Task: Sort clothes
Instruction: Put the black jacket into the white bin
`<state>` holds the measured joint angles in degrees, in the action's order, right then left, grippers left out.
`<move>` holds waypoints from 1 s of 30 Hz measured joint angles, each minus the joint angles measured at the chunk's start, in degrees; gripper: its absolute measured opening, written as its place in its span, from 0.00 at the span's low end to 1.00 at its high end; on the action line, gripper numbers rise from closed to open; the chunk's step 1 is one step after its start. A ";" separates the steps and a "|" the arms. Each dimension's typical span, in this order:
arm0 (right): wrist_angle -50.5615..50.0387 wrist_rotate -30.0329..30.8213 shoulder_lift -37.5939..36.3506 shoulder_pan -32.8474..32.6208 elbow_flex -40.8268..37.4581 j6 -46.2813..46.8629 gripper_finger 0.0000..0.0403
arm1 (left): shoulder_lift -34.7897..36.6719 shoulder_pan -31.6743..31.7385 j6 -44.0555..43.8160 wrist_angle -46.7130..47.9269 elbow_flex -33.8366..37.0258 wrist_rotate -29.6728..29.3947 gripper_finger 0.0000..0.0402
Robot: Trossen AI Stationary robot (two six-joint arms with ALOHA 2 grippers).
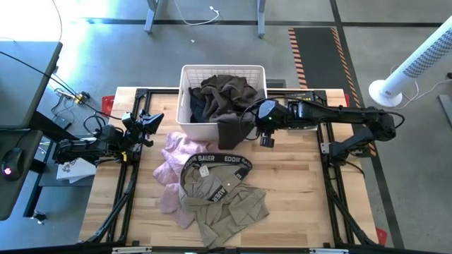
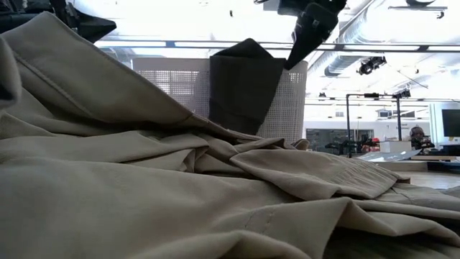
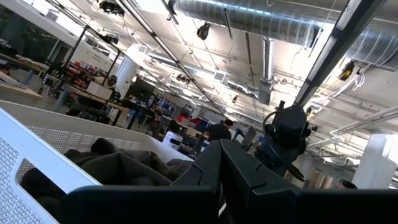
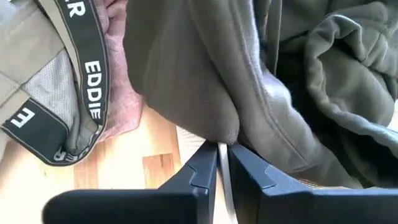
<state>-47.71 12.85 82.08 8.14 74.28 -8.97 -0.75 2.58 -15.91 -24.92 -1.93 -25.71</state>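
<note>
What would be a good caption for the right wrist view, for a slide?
Right gripper opening at the olive garment hanging from the basket, with khaki trousers and a pink garment on the table below.

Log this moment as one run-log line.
right gripper: opening by olive-brown garment at white basket front rim | left gripper: shut, idle at table's left | khaki trousers, pink garment: on table

Wooden table (image 1: 296,204), white basket (image 1: 185,99), pink garment (image 1: 173,166) beside khaki trousers (image 1: 222,204)
</note>
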 joint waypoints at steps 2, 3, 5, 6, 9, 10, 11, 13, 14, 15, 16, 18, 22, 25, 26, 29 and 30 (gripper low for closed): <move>-0.21 0.18 0.07 0.03 0.91 -0.37 0.11 | 0.02 0.00 0.05 0.13 0.00 -0.03 0.00; -0.10 0.36 0.09 0.09 1.45 -0.37 0.13 | -0.01 0.01 0.03 0.28 0.00 -0.03 0.00; -0.25 0.69 0.11 0.13 2.59 -0.37 0.20 | 0.02 -0.01 0.03 0.29 0.00 -0.08 0.00; -0.27 0.75 0.11 0.13 3.15 -0.42 0.23 | 0.02 0.00 0.03 0.30 0.00 -0.15 0.00; -0.26 1.62 0.11 0.11 4.72 -0.53 0.33 | 0.01 -0.02 0.03 0.28 0.00 -0.16 0.00; -0.11 2.28 0.11 0.13 5.42 -0.52 0.36 | 0.00 -0.02 0.03 0.28 0.00 -0.14 0.00; -0.06 2.66 0.09 0.15 6.12 -0.52 0.39 | 0.01 -0.02 0.03 0.30 -0.01 -0.10 0.00; -0.56 3.70 0.05 0.17 7.65 -0.52 0.43 | 0.02 0.00 0.03 0.28 0.00 -0.08 0.00; -0.70 3.79 0.07 0.00 8.50 -0.52 0.44 | 0.02 -0.02 0.03 0.30 0.00 -0.10 0.00; -0.84 3.73 0.05 -0.38 9.52 -0.52 0.46 | 0.02 -0.01 0.03 0.30 0.00 -0.10 0.00; -0.86 3.55 0.06 -0.90 10.50 -0.58 0.46 | 0.01 -0.02 0.03 0.28 0.00 -0.10 0.00; -0.80 2.84 0.00 -2.70 12.30 -1.79 0.47 | 0.02 0.00 0.03 0.29 0.00 -0.08 0.00; 0.23 2.36 0.00 -8.41 13.52 -3.39 0.47 | 0.02 -0.01 0.03 0.28 0.00 -0.14 0.00; 1.63 2.14 -0.02 -13.65 11.05 -1.48 0.47 | 0.01 0.01 0.03 0.28 0.00 -0.14 0.00; 2.12 2.11 -0.02 -15.39 9.67 -0.43 0.47 | 0.02 -0.02 0.03 0.28 0.00 -0.13 0.00; 6.39 3.25 -0.02 -19.84 3.46 3.48 0.47 | 0.02 -0.01 0.02 0.28 0.00 -0.14 0.00; 7.96 4.04 -0.02 -21.01 0.88 4.90 0.47 | 0.02 -0.02 -0.04 0.28 0.00 -0.14 0.00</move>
<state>-39.76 16.89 82.06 -12.87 75.16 -4.07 -0.73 2.57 -15.95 -24.64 -1.93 -25.85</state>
